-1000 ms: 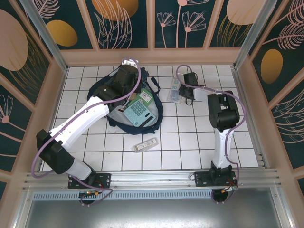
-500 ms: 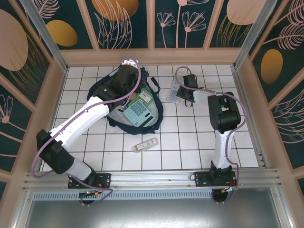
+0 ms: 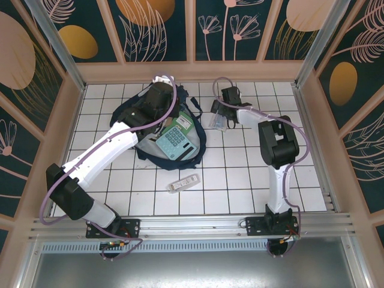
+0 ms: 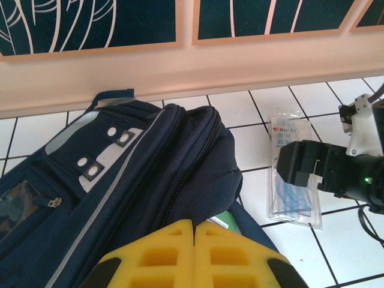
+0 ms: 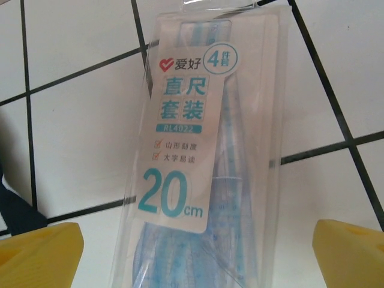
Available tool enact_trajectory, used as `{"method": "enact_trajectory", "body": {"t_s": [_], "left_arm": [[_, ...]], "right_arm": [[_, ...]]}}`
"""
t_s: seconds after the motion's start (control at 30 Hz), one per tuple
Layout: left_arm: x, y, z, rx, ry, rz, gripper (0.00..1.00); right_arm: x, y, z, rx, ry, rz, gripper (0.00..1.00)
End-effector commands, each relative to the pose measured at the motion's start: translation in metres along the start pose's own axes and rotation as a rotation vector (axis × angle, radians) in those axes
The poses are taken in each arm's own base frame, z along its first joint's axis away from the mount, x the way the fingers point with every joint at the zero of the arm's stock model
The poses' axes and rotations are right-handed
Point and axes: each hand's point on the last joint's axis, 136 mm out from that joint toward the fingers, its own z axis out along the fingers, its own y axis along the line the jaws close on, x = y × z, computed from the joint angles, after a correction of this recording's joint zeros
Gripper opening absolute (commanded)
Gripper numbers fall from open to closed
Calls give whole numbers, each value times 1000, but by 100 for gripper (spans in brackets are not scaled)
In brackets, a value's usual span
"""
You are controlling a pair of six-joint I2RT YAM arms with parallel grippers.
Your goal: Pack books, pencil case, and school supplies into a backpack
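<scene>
My right hand [image 5: 195, 255] is wide open, straddling the clear packet [image 5: 198, 120], which lies flat on the counter [image 5: 78, 132] beside the backpack [image 4: 138, 180]. Left hand [image 4: 193, 252] is closed. Risk: the pads skid on the slick film and the packet slips.

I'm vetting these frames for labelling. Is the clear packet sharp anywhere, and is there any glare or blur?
Right wrist view: the packet is sharp, print readable, slight sheen at its top edge, while the fingertips in the bottom corners look softer. Left wrist view: the backpack is crisp and evenly lit. Top view: flat light, soft shadows.
</scene>
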Motion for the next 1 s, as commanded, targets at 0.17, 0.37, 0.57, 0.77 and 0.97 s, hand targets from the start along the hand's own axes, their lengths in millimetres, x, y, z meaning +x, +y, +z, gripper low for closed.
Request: {"method": "enact_trajectory", "body": {"t_s": [0.17,0.37,0.57,0.77,0.97], "left_arm": [[-32,-3,-28,76,-158,-150,0],[-27,-1,-31,79,-154,-147,0],[-26,0,-34,85,-164,-146,0],[-25,-1,-31,88,-165,-144,0],[-25,-2,-31,92,-166,-145,0]], "right_arm": [[23,6,29,89,82,-60,99],[36,2,41,148,116,-94,99],[50,-9,44,182,141,-119,95],[56,-17,34,195,138,-147,83],[58,-18,22,181,134,-154,75]]}}
